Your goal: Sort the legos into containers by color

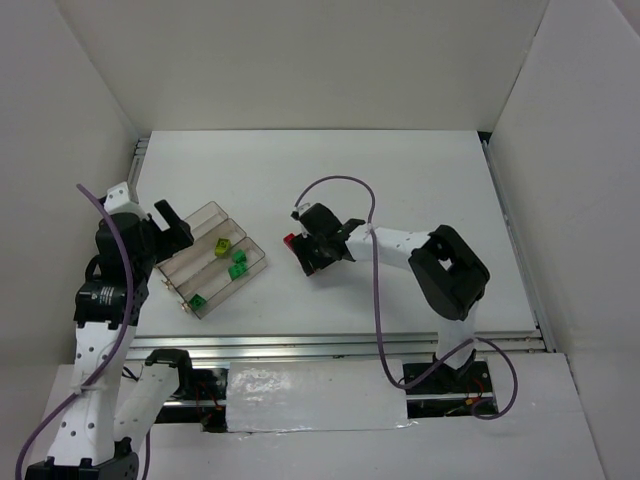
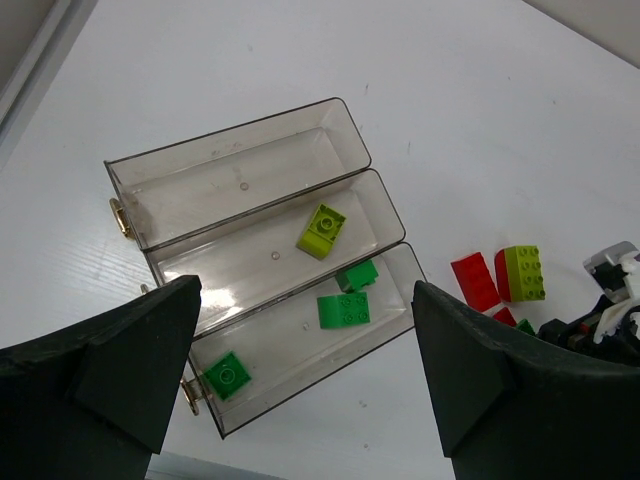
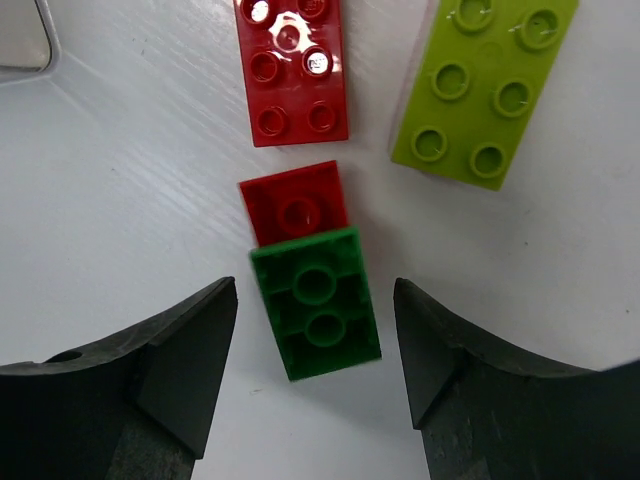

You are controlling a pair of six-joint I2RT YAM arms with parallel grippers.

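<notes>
Right wrist: green lego [image 3: 315,303], long axis fore-aft, inside wide-open empty right tool [image 3: 315,288].

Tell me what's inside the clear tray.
One yellow-green brick lies in the middle trough, three green bricks in one outer trough; the other outer trough looks empty. A finger of the left gripper hides part of the tray.

green brick [image 3: 315,303] between spread jaws, touching small red brick [image 3: 296,203]
</notes>
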